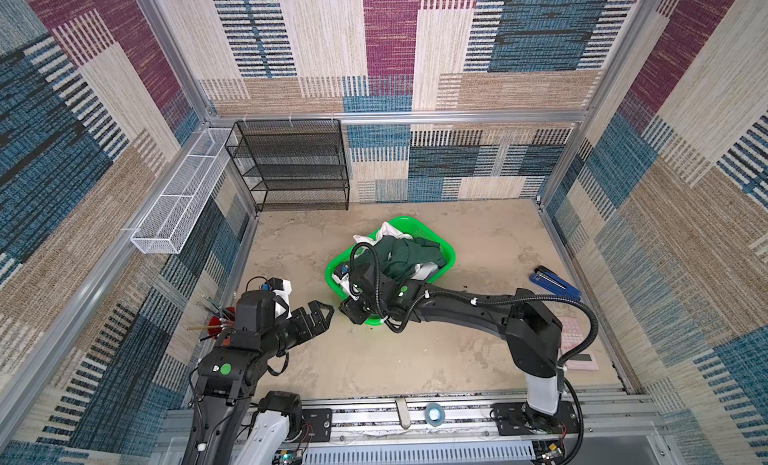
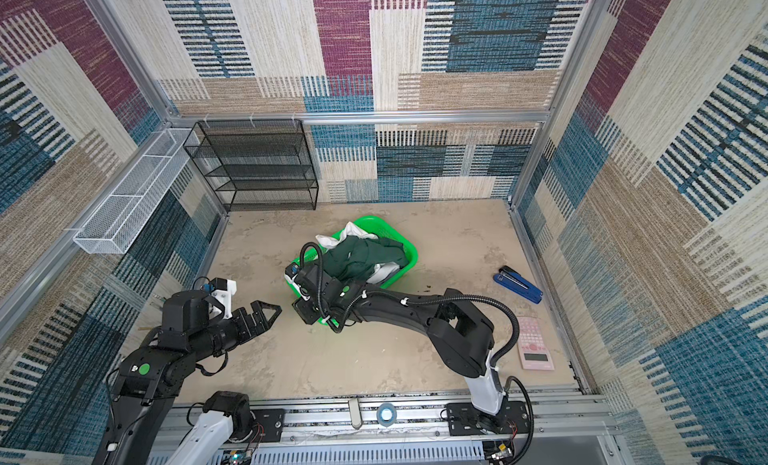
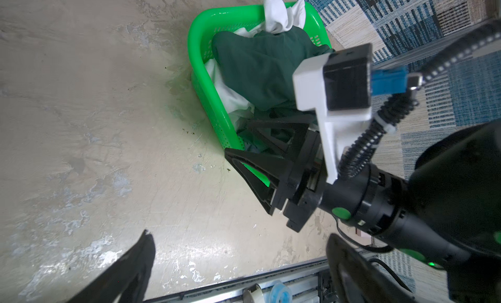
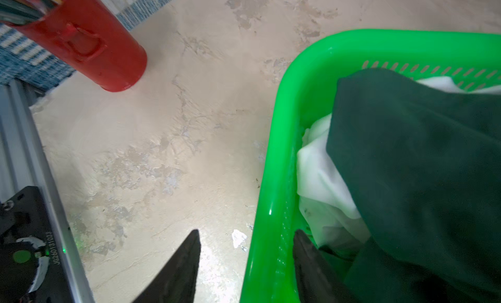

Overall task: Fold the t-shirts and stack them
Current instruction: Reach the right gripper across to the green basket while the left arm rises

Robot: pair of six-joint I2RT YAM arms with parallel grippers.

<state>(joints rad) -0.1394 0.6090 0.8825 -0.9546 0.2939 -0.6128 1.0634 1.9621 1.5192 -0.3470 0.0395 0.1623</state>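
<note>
A dark green t-shirt (image 1: 409, 255) (image 4: 420, 166) lies crumpled on top of white t-shirts (image 1: 390, 230) (image 4: 320, 174) in a bright green basket (image 1: 444, 244) (image 4: 279, 152) at mid table. My right gripper (image 4: 246, 231) (image 3: 238, 137) straddles the basket's near corner wall. One finger is outside over the table and the other is inside beside the white cloth. Its jaws stand apart, and a gap shows between the outer finger and the wall. My left gripper (image 1: 326, 313) (image 3: 241, 235) hovers wide open over bare table, left of the basket, holding nothing.
A red cup of brushes (image 4: 89, 44) stands at the left edge behind my left arm. A black mesh shelf (image 1: 295, 167) and a white wire tray (image 1: 183, 192) are at the back left. A blue stapler (image 1: 555, 281) and a pink calculator (image 2: 534, 342) lie on the right.
</note>
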